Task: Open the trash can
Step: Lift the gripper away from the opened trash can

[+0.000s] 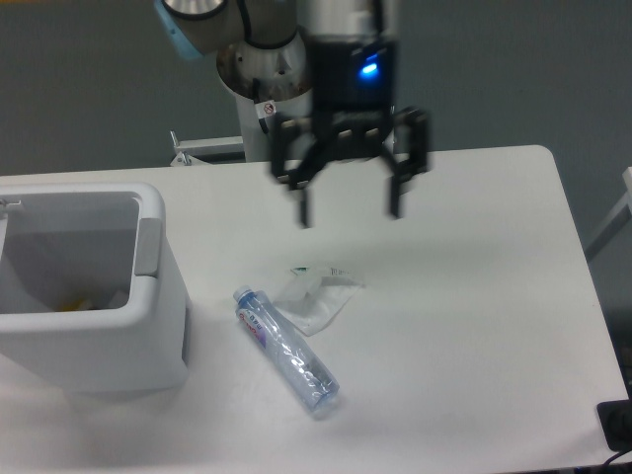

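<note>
**Bin open at the left edge, hand hanging apart**

Edges cut off a good deal here. The trash can (94, 326) sits at the left end of the tabletop (474, 296), and its left side runs out of view, so its full width cannot be seen. Its top stands open; the flat lid itself cannot be made out. Inside, the walls fall into shadow, and something pale with a small orange-yellow scrap lies at the bottom, too dim to name. A light grey tab (147, 249) rests on the right rim.

The hand (348, 208) hangs above the middle of the tabletop, well apart from the bin, its two dark fingers spread wide and grasping nothing. A blue light glows on the wrist. The arm above it is cropped by the top edge.

Below the hand lie a crumpled clear wrapper (318, 292) and, just beside it, a clear plastic bottle (286, 350) on its side, angled toward the front right.

The tabletop is plain white with rounded corners. Behind it the room is dull grey-green; a dark object pokes in at the bottom right corner, mostly cut off.
</note>
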Available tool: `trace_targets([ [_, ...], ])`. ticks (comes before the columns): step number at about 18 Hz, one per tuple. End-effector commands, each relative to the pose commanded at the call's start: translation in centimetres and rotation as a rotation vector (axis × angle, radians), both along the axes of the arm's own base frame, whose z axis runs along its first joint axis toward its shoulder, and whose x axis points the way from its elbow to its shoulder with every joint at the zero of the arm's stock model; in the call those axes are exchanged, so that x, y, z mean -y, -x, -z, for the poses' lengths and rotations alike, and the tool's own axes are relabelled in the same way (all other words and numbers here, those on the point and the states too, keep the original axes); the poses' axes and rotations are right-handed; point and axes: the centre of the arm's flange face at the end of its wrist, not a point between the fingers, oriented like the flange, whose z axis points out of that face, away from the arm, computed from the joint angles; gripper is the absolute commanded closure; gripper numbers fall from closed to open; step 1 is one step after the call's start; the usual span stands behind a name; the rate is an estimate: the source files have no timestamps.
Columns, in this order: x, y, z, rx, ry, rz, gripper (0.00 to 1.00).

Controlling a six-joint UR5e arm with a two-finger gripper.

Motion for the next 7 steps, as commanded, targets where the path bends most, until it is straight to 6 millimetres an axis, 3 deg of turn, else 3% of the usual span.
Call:
trace_targets([
  [4,5.5,2.8,2.3,-0.064,0.313,0.142,0.0],
  [7,8.8,3.3,4.5,-0.132,0.531,0.305,0.0],
])
